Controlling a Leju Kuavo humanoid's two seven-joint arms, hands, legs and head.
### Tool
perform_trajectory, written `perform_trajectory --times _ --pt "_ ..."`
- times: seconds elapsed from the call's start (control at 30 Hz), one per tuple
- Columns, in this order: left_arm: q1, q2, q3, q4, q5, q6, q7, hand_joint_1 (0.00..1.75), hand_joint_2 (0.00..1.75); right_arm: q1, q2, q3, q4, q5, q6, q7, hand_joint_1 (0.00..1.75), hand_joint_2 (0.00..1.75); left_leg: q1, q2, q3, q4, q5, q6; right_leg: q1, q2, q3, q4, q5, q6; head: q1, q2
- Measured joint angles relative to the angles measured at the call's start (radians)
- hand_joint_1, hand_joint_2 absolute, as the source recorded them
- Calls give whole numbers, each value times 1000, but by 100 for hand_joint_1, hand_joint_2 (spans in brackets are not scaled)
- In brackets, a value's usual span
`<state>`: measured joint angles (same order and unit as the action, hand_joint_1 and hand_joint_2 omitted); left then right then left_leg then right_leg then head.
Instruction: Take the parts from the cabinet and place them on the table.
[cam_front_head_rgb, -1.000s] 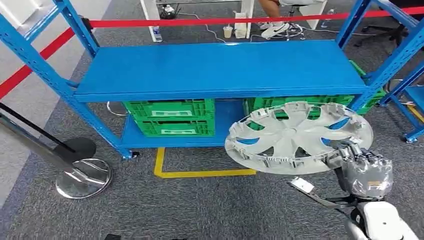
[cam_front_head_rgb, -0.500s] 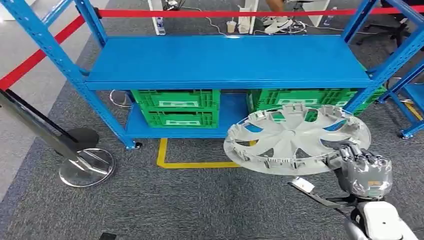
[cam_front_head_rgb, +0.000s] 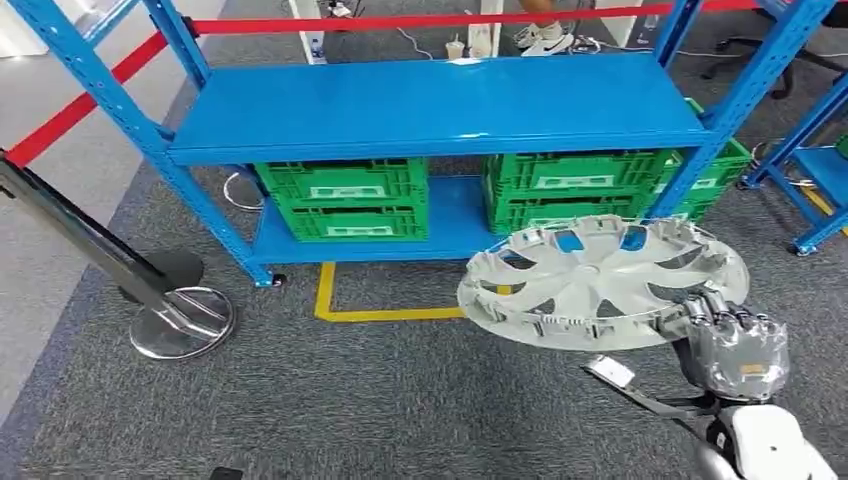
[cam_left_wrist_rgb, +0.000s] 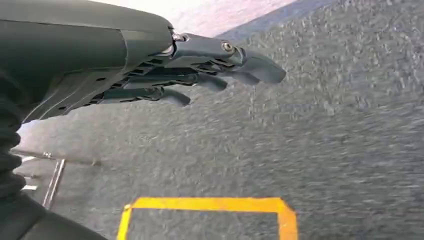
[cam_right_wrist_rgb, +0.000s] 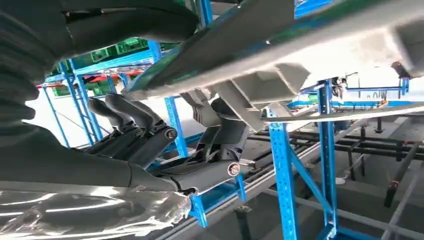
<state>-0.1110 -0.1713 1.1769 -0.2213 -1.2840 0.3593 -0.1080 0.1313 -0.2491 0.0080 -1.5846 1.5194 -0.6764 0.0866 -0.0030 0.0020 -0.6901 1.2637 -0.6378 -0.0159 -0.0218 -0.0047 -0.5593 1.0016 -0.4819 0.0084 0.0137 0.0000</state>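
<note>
Carrying step: right hand (cam_front_head_rgb: 738, 345) grips wheel cover (cam_front_head_rgb: 600, 283) by its near rim.
Left hand (cam_left_wrist_rgb: 165, 70) holds nothing, fingers apart; next, find the table.

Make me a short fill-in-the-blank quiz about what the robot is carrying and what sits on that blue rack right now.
1. The right hand holds a silver ____ by its rim.
2. The crates on the lower level of the blue rack are coloured ____.
3. The left hand hangs over grey carpet with its fingers apart, holding ____.
4. The tape square on the floor in front of the rack is ____.

Missing words: hubcap; green; nothing; yellow
</note>
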Motion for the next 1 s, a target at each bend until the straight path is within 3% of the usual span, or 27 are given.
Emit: perform_trajectory --times 0.03,0.07,0.13,0.17,0.2,0.23,0.3,0.33,0.37,0.43,0.47,0.5,0.53,0.57,0.6,0.63,0.67,0.73,0.77,0.83,0.87,0.9,0.93,1.0 --pt "0 0 0 0 0 0 0 0 175 0 0 -3 0 -1 0 0 175 175 0 0 0 48 5 2 3 0 -17 4 11 -1 0 0" --pt "-1 -1 0 0 -1 0 0 0 175 0 0 -5 0 -2 0 0 175 175 0 0 15 56 39 6 6 0 -34 6 21 -1 -1 0" --pt "-1 -1 0 0 -1 0 0 0 175 0 0 -7 0 -5 0 0 175 175 -2 0 87 -17 126 22 14 2 -65 11 43 -1 0 0" --pt "-3 -1 0 0 -1 0 0 0 175 1 -1 -8 0 -5 0 0 175 175 -6 -2 151 -101 137 35 16 4 -75 11 53 -1 0 0" --pt "-6 4 0 0 -2 1 0 0 175 2 -1 -9 0 -5 0 0 175 175 -14 -5 229 -203 104 50 16 3 -78 11 61 3 2 0" --pt "-8 2 0 0 -3 2 0 0 175 2 -4 -10 0 -6 0 0 175 175 -17 -5 281 -299 76 53 18 2 -79 12 72 9 1 0" --pt "-13 2 0 0 -3 2 0 0 175 1 -6 -12 0 -6 0 -2 175 175 -25 -6 269 -308 83 50 10 -1 -91 0 102 17 1 0" --pt "-10 0 0 0 -3 2 0 0 175 3 -6 -12 0 -8 0 -2 175 175 -26 -5 258 -313 100 54 10 0 -94 -11 119 24 0 0" --pt "-9 -3 0 1 -3 2 0 0 175 6 -6 -13 0 -9 0 -2 175 175 -17 -2 246 -325 121 61 9 2 -104 -14 113 29 -2 0" --pt "-6 0 0 1 -3 5 0 0 175 12 -9 -14 0 -11 0 -2 175 175 -18 3 212 -324 149 72 8 3 -134 58 -15 33 7 0" --pt "-5 -2 1 1 -3 5 0 0 175 11 -9 -15 0 -12 1 -2 175 175 -19 5 197 -324 162 73 8 3 -146 133 -82 36 7 0" --pt "-5 -4 1 1 -3 5 0 0 175 12 -9 -15 1 -12 1 -3 175 175 -20 5 180 -323 176 74 9 3 -155 214 -124 39 6 0" --pt "-6 -4 1 1 -3 5 0 0 175 12 -9 -15 2 -12 1 -4 175 175 -21 6 161 -321 191 74 9 4 -157 281 -127 42 8 0" --pt "-6 -5 1 1 -3 5 0 0 175 12 -9 -15 3 -13 1 -5 175 175 -21 7 140 -317 204 72 9 3 -147 313 -91 44 6 0" --pt "-5 -5 1 1 -3 5 0 0 175 12 -9 -15 4 -13 1 -4 175 175 -21 7 118 -310 216 71 9 3 -122 307 -39 44 8 0" --pt "-5 -5 1 1 -3 5 0 0 175 12 -9 -16 4 -14 1 -4 175 175 -20 8 95 -301 226 69 8 3 -79 268 6 44 7 0" --pt "-5 -6 1 1 -3 5 0 0 175 11 -11 -18 4 -16 2 -4 175 175 -20 8 74 -292 236 66 8 3 -19 197 17 44 7 0" --pt "-7 -7 1 1 -3 5 0 0 175 5 -14 -21 3 -19 2 -8 175 175 -27 6 53 -271 249 57 10 2 150 -37 -82 39 10 0" --pt "-7 -7 1 1 -2 5 0 0 175 3 -15 -22 5 -22 3 -10 175 175 -27 7 51 -270 267 54 12 2 144 -45 -92 29 5 0" --pt "-7 -8 1 1 -2 6 0 0 175 2 -17 -24 6 -26 4 -10 175 175 -24 7 41 -276 292 45 16 3 118 -37 -76 24 9 0" --pt "-5 -5 1 1 -2 6 0 0 175 0 -17 -24 9 -29 5 -10 175 175 -26 3 31 -274 294 39 7 0 102 -39 -61 12 13 0" --pt "-3 -6 1 1 -2 6 0 0 175 -4 -17 -24 10 -29 5 -11 175 175 -23 0 22 -259 242 28 6 -1 85 -37 -46 -3 10 0" --pt "-1 -6 1 1 -1 6 0 0 175 -4 -17 -24 10 -29 5 -11 175 175 -17 0 10 -207 165 20 6 -2 69 -37 -32 -10 2 0" --pt "-1 -6 1 1 -1 6 0 0 175 -4 -17 -25 10 -29 5 -11 175 175 -7 1 -14 -60 51 9 6 -2 43 -36 0 -10 0 0"
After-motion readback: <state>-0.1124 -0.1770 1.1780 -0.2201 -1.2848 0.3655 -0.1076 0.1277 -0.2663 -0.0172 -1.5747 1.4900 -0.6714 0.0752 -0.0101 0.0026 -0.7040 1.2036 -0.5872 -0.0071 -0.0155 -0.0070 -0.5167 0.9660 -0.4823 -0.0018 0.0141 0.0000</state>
